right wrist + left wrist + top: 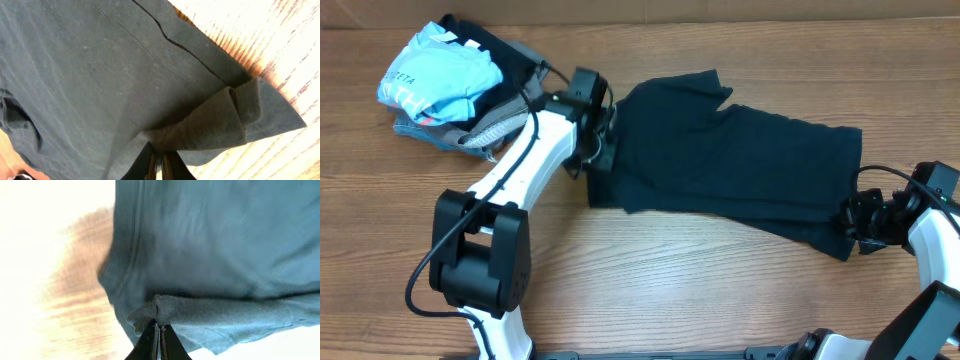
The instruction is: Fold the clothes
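Note:
The dark navy T-shirt (720,160) lies spread across the middle of the wooden table, one sleeve pointing to the back. My left gripper (600,150) is shut on the shirt's left edge; in the left wrist view the fingertips (159,327) pinch a bunched fold of fabric (210,255). My right gripper (852,222) is shut on the shirt's right lower corner; in the right wrist view the fingertips (159,155) pinch a folded-over flap of the shirt (100,75). No swoosh logo shows.
A pile of other garments sits at the back left: a light-blue shirt with white lettering (435,80) on grey folded clothes (485,130). Bare wood table (680,280) lies in front of the shirt. Cables run along both arms.

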Robot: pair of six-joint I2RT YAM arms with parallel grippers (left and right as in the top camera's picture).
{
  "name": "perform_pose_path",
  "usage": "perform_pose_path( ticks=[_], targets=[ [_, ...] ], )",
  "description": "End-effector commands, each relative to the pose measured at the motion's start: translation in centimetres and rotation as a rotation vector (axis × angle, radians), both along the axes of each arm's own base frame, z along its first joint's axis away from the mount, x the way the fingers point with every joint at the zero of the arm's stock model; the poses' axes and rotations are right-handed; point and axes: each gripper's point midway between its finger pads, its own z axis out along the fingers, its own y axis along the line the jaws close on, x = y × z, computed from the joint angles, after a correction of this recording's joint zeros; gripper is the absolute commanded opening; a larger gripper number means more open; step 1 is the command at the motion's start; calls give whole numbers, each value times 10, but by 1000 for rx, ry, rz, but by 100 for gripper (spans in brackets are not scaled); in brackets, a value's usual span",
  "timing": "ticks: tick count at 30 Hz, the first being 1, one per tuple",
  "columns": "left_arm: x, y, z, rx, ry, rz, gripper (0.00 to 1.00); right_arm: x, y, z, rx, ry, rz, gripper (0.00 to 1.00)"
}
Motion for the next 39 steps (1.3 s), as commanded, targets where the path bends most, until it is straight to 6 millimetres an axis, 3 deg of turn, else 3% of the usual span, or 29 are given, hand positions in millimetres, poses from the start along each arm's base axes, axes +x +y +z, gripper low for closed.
perform_pose_path(
  ticks=[1,24,25,26,29,34,39],
  targets=[
    [18,-7,15,-11,-69,-20,4,5,-5,4,-20,-15,4,7],
    [68,-46,43,-209,-288,-53,5,5,-8,4,-36,-12,1,7],
    [69,-47,43,-210,-294,-54,12,5,-8,4,-36,-12,0,7],
    [69,-47,44,-210,-296,-53,28,5,-8,4,-36,-12,0,7],
    [64,-42,39,-188,-272,-47,58,5,-8,4,-36,-12,1,7],
    [38,-10,19,-23,-152,-7,65,4,-7,3,-32,-5,1,7],
    [3,4,0,48,-22,-55,64,2,-6,3,-41,-4,32,7]
  ],
)
